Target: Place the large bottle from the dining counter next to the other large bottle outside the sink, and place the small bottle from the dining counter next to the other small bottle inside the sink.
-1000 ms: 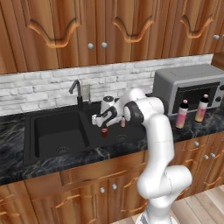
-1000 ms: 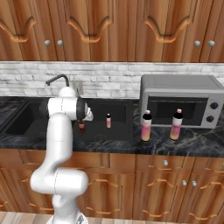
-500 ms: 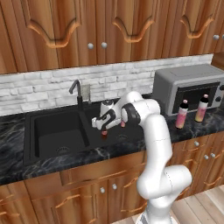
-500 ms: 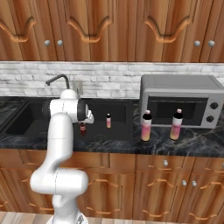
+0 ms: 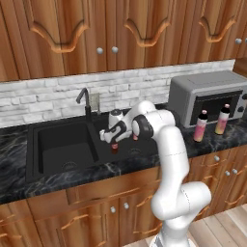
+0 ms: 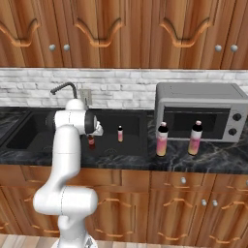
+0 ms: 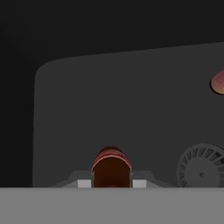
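My gripper (image 5: 114, 139) is shut on a small dark-red bottle (image 5: 114, 146), held upright low over the right basin of the black sink (image 5: 58, 144). From the hand camera, the held small bottle (image 7: 111, 168) sits between the fingertips (image 7: 84, 183) above the basin floor. The other small bottle (image 6: 120, 133) stands in the same basin, a little to the right of the held small bottle (image 6: 91, 141), and its pink edge (image 7: 218, 82) is at the hand view's right. Two large pink bottles (image 5: 200, 126) (image 5: 222, 119) stand side by side on the counter in front of the microwave.
A black faucet (image 5: 84, 99) rises behind the sink. The grey microwave (image 5: 207, 96) stands on the right of the dark marble counter (image 6: 203, 160). A round drain (image 7: 200, 171) lies in the basin floor near the gripper. Wooden cabinets hang above.
The gripper has come down slightly with the small bottle, already low in the right basin. Nothing else has moved.
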